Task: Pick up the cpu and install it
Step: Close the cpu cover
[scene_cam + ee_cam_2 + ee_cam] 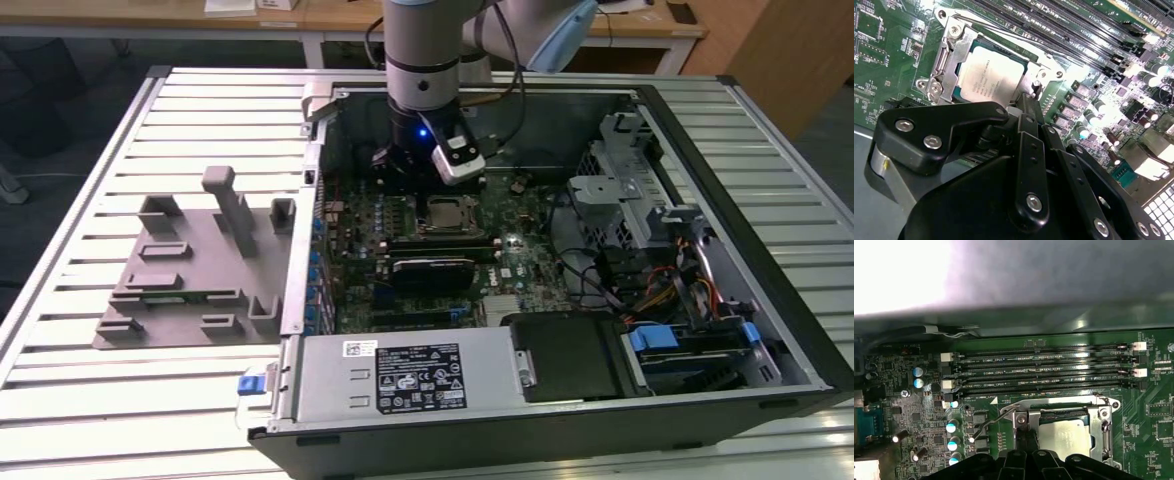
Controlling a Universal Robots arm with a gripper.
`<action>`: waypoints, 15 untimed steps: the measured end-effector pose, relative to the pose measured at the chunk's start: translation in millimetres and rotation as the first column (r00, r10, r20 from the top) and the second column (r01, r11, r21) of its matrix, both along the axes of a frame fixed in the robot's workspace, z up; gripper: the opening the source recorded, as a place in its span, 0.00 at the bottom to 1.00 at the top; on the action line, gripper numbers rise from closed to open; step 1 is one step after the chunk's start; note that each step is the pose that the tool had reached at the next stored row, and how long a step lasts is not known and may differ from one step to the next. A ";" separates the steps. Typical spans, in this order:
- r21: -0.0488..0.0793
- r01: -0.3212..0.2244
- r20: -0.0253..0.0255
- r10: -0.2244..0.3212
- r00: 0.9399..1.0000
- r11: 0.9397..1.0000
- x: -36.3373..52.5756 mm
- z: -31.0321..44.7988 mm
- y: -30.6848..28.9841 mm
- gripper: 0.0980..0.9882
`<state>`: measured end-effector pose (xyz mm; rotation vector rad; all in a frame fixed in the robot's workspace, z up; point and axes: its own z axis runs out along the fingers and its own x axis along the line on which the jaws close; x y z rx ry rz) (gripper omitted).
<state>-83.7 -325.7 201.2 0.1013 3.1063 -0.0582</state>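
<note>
Silver-grey metal faces up at us: the cpu (991,67) lies flat in the socket frame (940,60) on the motherboard (884,75), just ahead of and below the tool (1026,102); the tool is closed on itself and carries nothing, so we judge the picking and seating done; the thin lever (996,419) beside the tool looks unlatched to us, so clamping seems left; the chip is near square, with no clear long axis, its edges parallel to the memory slots (1044,371).

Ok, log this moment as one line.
cpu: in socket | gripper: shut, holding nothing, at socket edge
</note>
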 end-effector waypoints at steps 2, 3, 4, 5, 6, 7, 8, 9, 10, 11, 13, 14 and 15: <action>0.000 0.000 -0.001 0.000 1.000 1.000 0.9 0.0 -0.2 0.01; 0.000 0.000 -0.001 0.000 1.000 1.000 1.3 0.1 -0.3 0.01; 0.000 0.000 -0.001 0.000 1.000 1.000 1.6 0.1 -0.3 0.01; 0.000 0.000 -0.002 0.000 1.000 1.000 1.8 0.1 -0.4 0.01; 0.000 0.000 -0.002 0.000 1.000 1.000 2.2 0.1 -0.5 0.01; 0.000 0.000 -0.002 0.000 1.000 1.000 2.7 0.1 -0.7 0.01; 0.000 0.000 -0.002 0.000 1.000 1.000 3.3 0.1 -0.8 0.01; 0.000 0.000 -0.002 0.000 1.000 1.000 4.0 0.1 -0.9 0.01; 0.001 0.000 -0.003 0.000 1.000 1.000 4.6 0.2 -1.0 0.01; 0.001 0.000 -0.003 0.000 1.000 1.000 5.1 0.3 -1.0 0.01; 0.001 0.000 -0.004 0.000 1.000 1.000 5.6 1.0 -1.0 0.01; 0.001 0.000 -0.004 0.000 1.000 1.000 5.6 1.9 -1.0 0.01; 0.002 0.000 -0.004 0.000 1.000 1.000 5.7 2.9 -0.9 0.01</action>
